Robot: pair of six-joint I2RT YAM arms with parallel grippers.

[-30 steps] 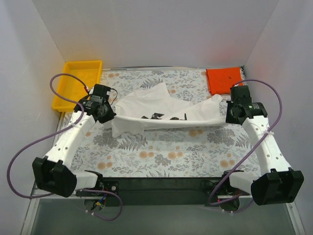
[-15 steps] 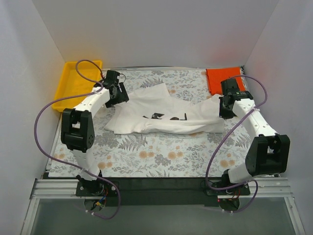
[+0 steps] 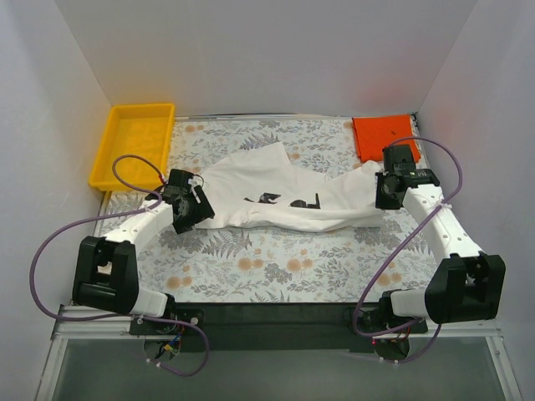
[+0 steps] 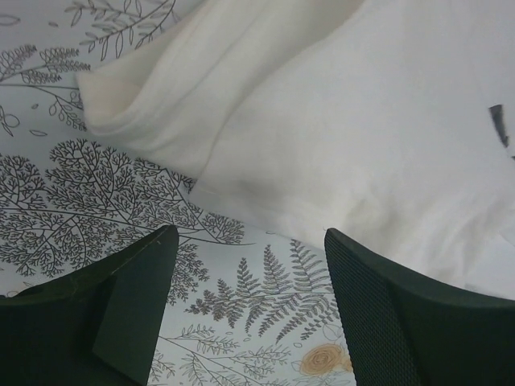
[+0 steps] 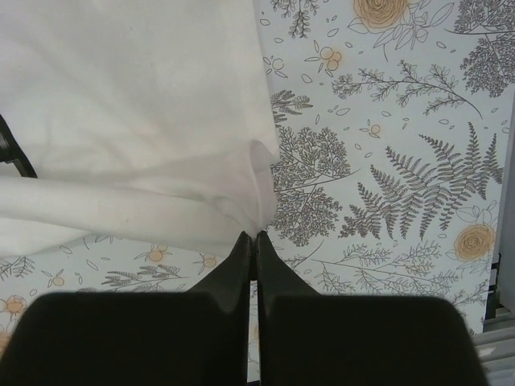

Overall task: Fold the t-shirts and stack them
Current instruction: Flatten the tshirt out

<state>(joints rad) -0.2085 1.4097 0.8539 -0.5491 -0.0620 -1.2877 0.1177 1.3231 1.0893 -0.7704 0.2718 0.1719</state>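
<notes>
The white t-shirt lies crumpled across the middle of the floral table, its black print facing up near the centre. An orange-red t-shirt, folded small, rests at the back right corner. My left gripper is open just off the white shirt's left edge, holding nothing; in the left wrist view its gripper frames bare tablecloth with the white t-shirt beyond. My right gripper is shut on the white shirt's right corner, where the cloth bunches into the gripper.
A yellow plastic tray stands at the back left corner. White walls close in the table on three sides. Purple cables loop off both arms. The floral tablecloth stretches in front of the shirt.
My left gripper has let go of the white shirt's left end, opened, and moved down toward the table. The shirt, earlier stretched between both grippers, now lies down. The right arm shifted slightly.
</notes>
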